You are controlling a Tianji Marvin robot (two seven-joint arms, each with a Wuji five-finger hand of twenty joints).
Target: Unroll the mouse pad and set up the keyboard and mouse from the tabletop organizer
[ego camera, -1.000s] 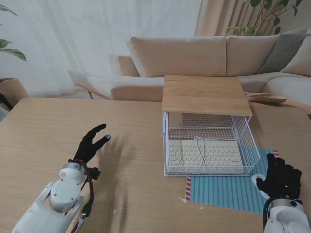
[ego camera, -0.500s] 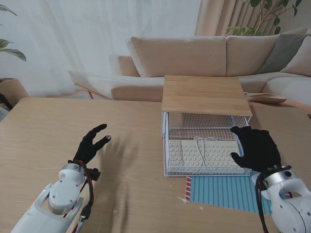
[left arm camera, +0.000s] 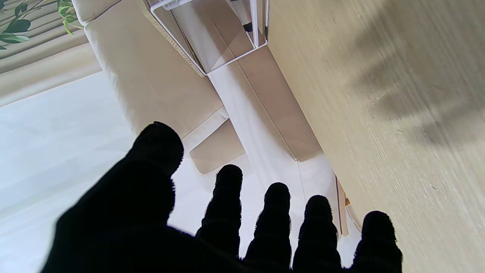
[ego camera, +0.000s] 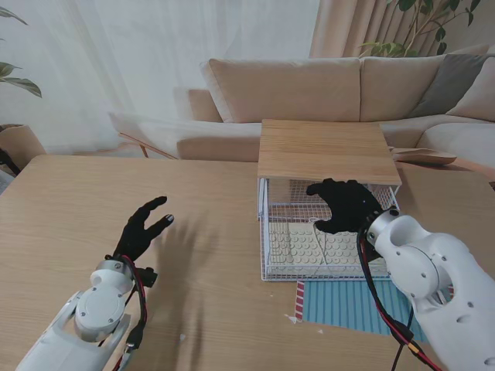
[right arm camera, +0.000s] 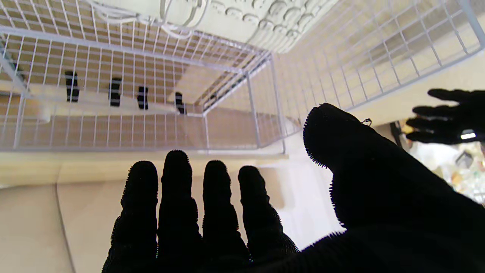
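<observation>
Left hand (ego camera: 141, 229): black-gloved, fingers spread apart and grasping nothing, raised over the bare left half of the wooden table (ego camera: 69, 224), well apart from the organizer.

Organizer (ego camera: 329, 232): white wire basket under a flat wooden top, standing right of the table's centre, toward its far edge.

Keyboard (ego camera: 305, 247): cream, round-keyed, lying flat on the organizer's floor with a white cable (ego camera: 319, 230) looped over it.

Right hand (ego camera: 343, 205): black-gloved, fingers loosely parted and holding nothing, at the organizer's open front just under the wooden top, over the keyboard.

Mouse pad (ego camera: 352, 305): blue striped sheet with a red-and-white end, lying flat at the table's near edge, just in front of the organizer.

Mouse: cannot be made out.
</observation>
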